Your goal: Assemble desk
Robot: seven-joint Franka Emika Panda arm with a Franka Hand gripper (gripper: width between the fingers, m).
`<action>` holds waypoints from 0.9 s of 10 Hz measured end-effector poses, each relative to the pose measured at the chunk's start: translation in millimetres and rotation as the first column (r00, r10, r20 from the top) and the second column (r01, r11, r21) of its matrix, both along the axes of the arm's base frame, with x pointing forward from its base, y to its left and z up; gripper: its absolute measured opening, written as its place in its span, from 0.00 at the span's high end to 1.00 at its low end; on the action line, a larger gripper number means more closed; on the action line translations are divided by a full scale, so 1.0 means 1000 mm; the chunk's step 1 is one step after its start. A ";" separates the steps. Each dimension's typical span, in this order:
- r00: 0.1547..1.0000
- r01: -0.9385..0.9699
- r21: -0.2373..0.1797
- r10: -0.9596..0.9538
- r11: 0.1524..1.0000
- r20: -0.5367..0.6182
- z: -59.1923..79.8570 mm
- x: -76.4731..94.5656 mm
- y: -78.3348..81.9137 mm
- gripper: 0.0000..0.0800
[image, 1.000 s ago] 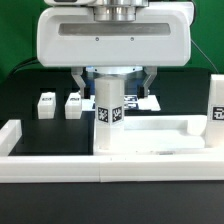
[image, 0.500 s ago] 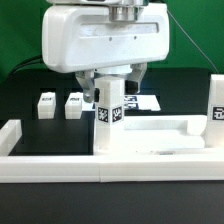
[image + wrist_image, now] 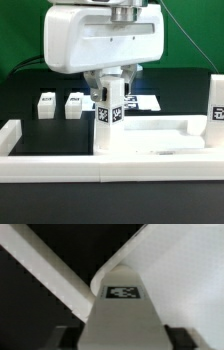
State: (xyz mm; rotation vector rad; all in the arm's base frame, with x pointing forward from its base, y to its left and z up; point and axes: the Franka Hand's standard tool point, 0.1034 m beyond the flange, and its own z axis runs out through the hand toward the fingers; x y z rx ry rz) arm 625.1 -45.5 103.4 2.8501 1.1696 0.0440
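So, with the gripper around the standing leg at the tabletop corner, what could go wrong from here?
1. The gripper holds the gripped leg only near its top, so the leg may tilt or slip in the grip when twisted or pressed into the tabletop.
2. Any sideways push could shift the tabletop and disturb the other standing leg at its opposite end; whether that leg is fixed cannot be seen.

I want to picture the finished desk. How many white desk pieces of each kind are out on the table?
Block legs: 4
Tabletop panel: 1
Total: 5
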 end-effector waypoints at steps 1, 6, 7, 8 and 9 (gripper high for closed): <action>1.000 0.018 0.001 -0.018 1.000 0.001 0.000 0.000 0.000 0.64; 0.899 0.438 0.023 -0.438 0.899 -0.001 0.000 -0.002 -0.004 0.64; 0.830 0.557 0.022 -0.557 0.830 -0.014 0.000 -0.005 -0.005 0.64; 0.762 0.648 0.015 -0.647 0.762 -0.034 0.000 -0.007 -0.005 0.64; 0.656 0.755 0.024 -0.754 0.655 -0.035 0.001 -0.006 -0.003 0.64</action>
